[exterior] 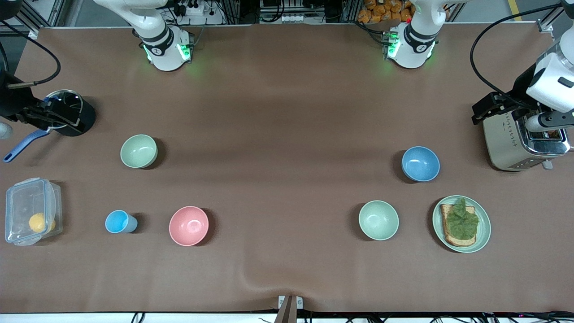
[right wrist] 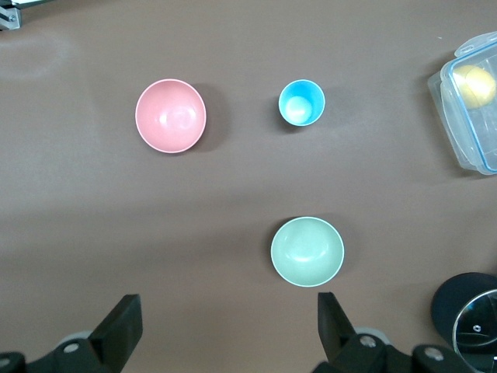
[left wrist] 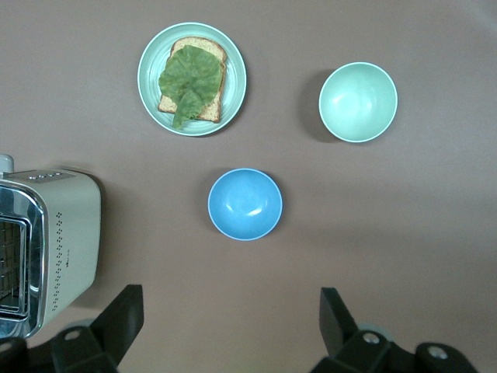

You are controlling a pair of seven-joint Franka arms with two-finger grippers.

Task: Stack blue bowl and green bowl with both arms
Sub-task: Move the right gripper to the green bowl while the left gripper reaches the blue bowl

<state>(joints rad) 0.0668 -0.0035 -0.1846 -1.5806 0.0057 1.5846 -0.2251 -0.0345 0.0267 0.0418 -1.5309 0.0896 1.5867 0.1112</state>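
The blue bowl (exterior: 420, 163) sits upright toward the left arm's end of the table, next to the toaster; it also shows in the left wrist view (left wrist: 245, 203). The sage-green bowl (exterior: 139, 151) sits upright toward the right arm's end; it also shows in the right wrist view (right wrist: 307, 251). My left gripper (exterior: 484, 110) (left wrist: 231, 326) hangs high over the table near the toaster and the blue bowl, open and empty. My right gripper (exterior: 56, 112) (right wrist: 227, 326) hangs high near the black pot and the green bowl, open and empty.
A paler mint bowl (exterior: 378, 220) and a green plate with toast and lettuce (exterior: 482, 237) lie nearer the front camera than the blue bowl. Toaster (exterior: 515, 143). Pink bowl (exterior: 189, 225), small light-blue cup (exterior: 120, 221), clear box with a lemon (exterior: 18, 202), black pot (exterior: 83, 119).
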